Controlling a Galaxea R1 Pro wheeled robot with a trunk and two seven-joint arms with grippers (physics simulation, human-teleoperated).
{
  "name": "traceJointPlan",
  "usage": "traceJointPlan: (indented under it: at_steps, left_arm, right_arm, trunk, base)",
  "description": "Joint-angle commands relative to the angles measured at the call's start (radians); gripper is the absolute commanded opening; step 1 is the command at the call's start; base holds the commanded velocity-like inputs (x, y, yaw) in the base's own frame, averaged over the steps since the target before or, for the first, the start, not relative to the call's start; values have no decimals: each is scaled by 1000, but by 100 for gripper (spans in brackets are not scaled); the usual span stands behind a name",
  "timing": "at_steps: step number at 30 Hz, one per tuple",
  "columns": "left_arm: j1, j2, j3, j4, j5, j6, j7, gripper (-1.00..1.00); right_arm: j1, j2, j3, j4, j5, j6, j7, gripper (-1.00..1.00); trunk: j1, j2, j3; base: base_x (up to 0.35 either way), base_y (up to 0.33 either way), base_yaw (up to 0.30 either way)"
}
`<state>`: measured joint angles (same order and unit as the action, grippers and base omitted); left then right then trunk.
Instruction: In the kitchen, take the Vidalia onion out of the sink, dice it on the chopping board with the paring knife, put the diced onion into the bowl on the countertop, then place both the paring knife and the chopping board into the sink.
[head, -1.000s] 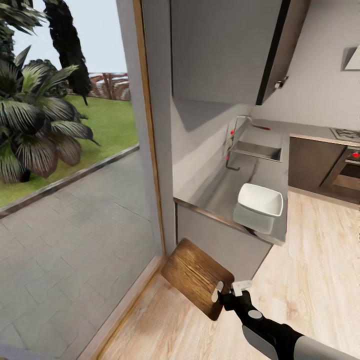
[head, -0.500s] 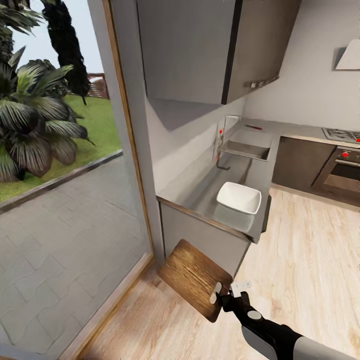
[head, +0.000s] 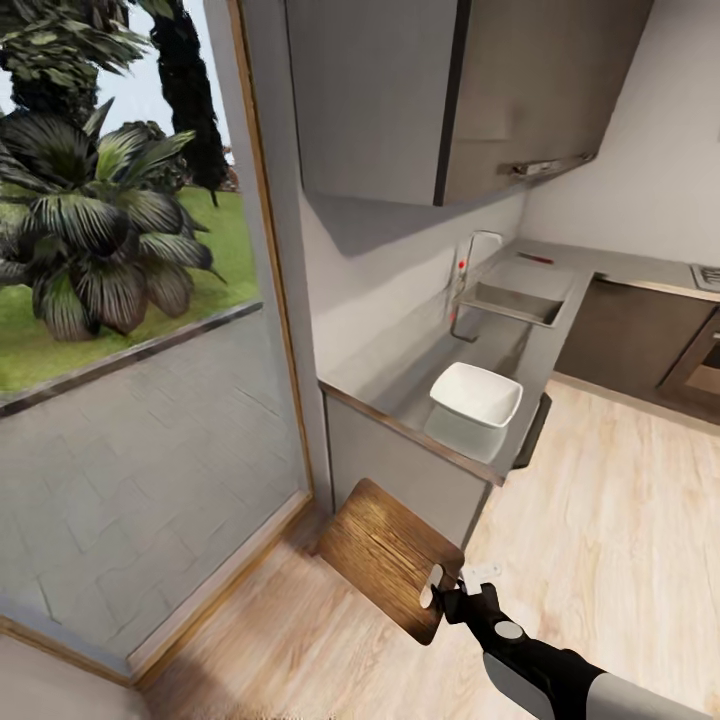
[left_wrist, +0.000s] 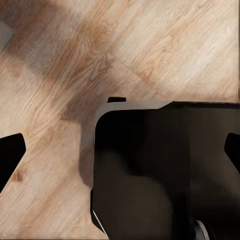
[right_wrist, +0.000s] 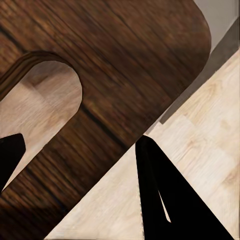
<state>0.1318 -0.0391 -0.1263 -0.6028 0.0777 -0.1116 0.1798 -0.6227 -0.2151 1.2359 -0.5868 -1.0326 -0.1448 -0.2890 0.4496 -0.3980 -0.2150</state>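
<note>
**A:** Head view: where is the chopping board (head: 390, 555)?

**B:** Carried in the air above the wooden floor (head: 600, 520), just off the near end of the surface (head: 420, 375). The right gripper (head: 452, 588) has its jaws clenched on the handle-slot end; the right wrist view shows the slot beside one dark finger (right_wrist: 165, 195).

**A:** And the left gripper (left_wrist: 120, 150)?

**B:** Its wrist view shows the fingertips at opposite edges, well apart, nothing between them: released.

**A:** What step is in hand?

**B:** As I judge it, transport of the board to the sink (head: 510, 300), which lies at the far end of the surface, beyond the bowl (head: 475, 398). A small red item (head: 533, 258) lies past the basin; it may be the paring knife, too small to confirm.

**A:** How to do it well?

**B:** Keep the grip firm; the board is held by one end and could swing or slip. Bring the base alongside the cabinets, lift the board above the surface edge, and pass it clear of the bowl and faucet (head: 470, 255). Lower it flat into the basin before releasing.
</note>
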Motion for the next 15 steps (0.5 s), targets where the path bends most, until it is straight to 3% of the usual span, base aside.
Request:
traceJointPlan:
  at_steps: [1,15]
  left_arm:
    - [0,1,-6,-2,8,-2,7,100]
    - [0,1,-6,-2,8,-2,7,100]
  right_arm:
    - [-2,-1,8,-2,-12,-7,-4,-100]
    - [-2,0,8,-2,-12,-7,-4,-100]
  trunk:
    - [0,-2,-2]
    - [0,-2,-2]
  base:
    - [-99,-320,248]
    - [-169,-304,248]
